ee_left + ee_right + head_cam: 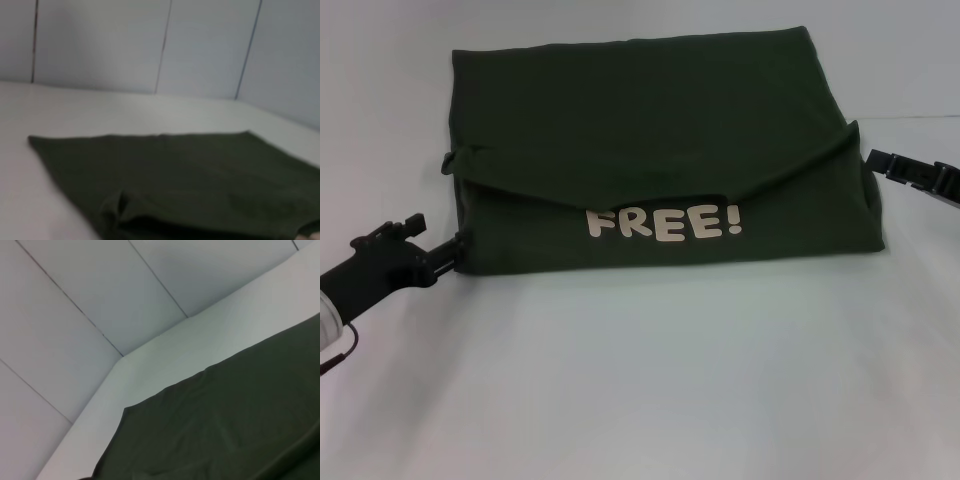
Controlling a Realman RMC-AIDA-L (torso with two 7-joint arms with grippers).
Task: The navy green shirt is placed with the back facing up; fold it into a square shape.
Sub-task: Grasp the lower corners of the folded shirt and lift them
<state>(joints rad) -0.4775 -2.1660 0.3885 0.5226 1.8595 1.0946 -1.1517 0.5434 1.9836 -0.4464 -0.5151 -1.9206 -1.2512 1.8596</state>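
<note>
Left gripper (458, 247) at navy green shirt's (660, 140) near-left corner, grip indiscernible, right gripper (873, 159) beside its right edge, likewise indiscernible, white table (640, 380) beneath.

A plain white surface (640, 380) carries the folded navy green shirt (660, 150), lying flat between the left pincer (455, 248) and right pincer (878, 160).

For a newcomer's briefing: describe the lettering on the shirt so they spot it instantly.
On the white table lies the navy green shirt, folded. Look at its near panel, below the overlapping flap: cream block letters "FREE!", the only pale mark on the otherwise plain dark fabric.
</note>
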